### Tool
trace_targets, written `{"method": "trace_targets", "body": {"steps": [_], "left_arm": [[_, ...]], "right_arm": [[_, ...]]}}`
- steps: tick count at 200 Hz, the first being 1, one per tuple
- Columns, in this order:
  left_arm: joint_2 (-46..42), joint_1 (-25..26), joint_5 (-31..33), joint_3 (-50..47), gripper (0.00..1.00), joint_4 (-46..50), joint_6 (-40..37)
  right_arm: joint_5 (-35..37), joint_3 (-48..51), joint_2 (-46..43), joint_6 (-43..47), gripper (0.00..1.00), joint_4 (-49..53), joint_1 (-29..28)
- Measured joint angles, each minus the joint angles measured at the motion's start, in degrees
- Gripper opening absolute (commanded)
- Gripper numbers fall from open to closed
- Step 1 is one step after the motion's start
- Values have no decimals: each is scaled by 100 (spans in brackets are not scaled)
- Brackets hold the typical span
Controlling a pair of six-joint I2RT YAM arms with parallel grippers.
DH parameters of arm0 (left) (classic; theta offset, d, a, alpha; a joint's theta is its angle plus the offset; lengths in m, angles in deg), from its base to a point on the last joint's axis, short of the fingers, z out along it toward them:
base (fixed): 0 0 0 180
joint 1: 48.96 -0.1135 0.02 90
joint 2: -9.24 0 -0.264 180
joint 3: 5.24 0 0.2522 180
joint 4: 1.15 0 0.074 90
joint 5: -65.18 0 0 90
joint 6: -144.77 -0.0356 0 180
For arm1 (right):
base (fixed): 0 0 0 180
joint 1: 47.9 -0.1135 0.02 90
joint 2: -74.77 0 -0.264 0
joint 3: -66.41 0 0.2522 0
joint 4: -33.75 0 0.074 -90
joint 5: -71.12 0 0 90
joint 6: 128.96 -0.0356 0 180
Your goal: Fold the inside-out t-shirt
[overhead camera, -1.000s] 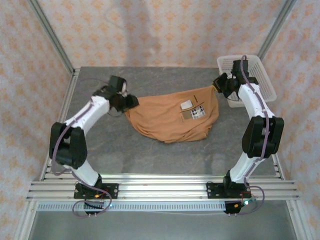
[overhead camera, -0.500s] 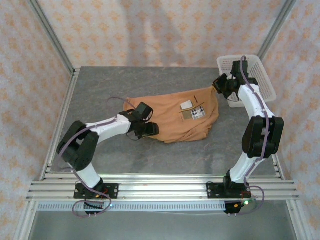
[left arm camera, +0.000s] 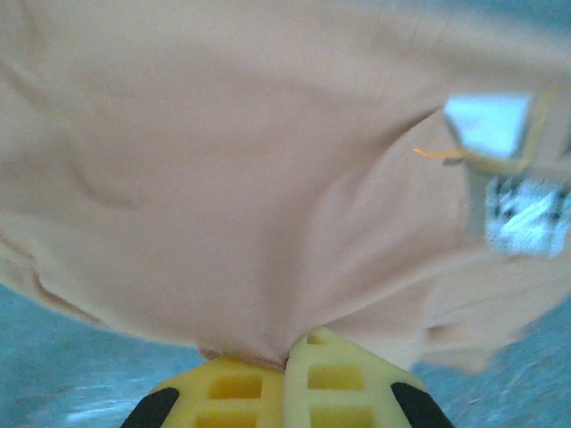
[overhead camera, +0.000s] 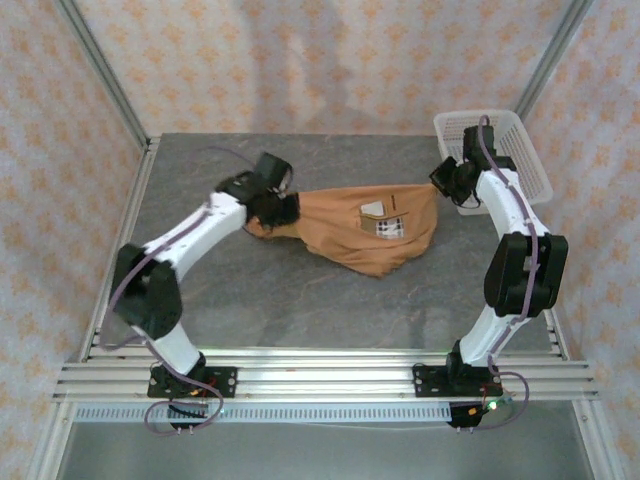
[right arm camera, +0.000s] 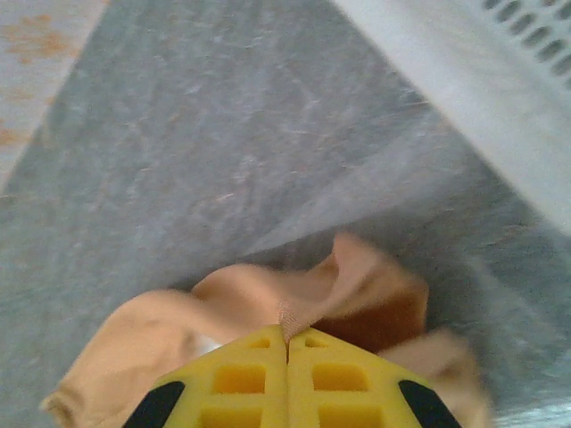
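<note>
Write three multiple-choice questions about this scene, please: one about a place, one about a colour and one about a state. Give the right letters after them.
1. Where on the grey table does the white plastic mesh basket stand?
A. far right corner
B. near left corner
C. centre

2. What colour is the soft cloth short-sleeved t-shirt?
A. blue
B. orange-brown
C. green

3. How do the jaws of the left gripper stand?
A. wide open over bare table
B. shut on the t-shirt's cloth
C. shut on the basket's rim

Answers:
1 A: the top view shows the basket at the table's far right corner.
2 B: the cloth is orange-brown in every view.
3 B: in the left wrist view the jaws meet with cloth pinched between them.
</note>
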Motion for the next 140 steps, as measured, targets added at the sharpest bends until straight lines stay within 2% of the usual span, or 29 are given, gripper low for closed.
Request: {"method": "trace_targets", "body": {"steps": [33,78,110,140], "left_arm": [[-839,-627,332,457,0,490,-396],[-1025,-1152,420,-297,0,1075,-761],[-1471,-1644,374,-343,0,1357,-942],[-2011,-1711,258,-42,0,1478,-1045]], "right_arm": [[535,-164,225,247,0,330,-2],[970,-621,461,511,0,789,-4],[885,-949,459,586,0,1023,-96],[452,-951,234,575,0,1128,-157]]}}
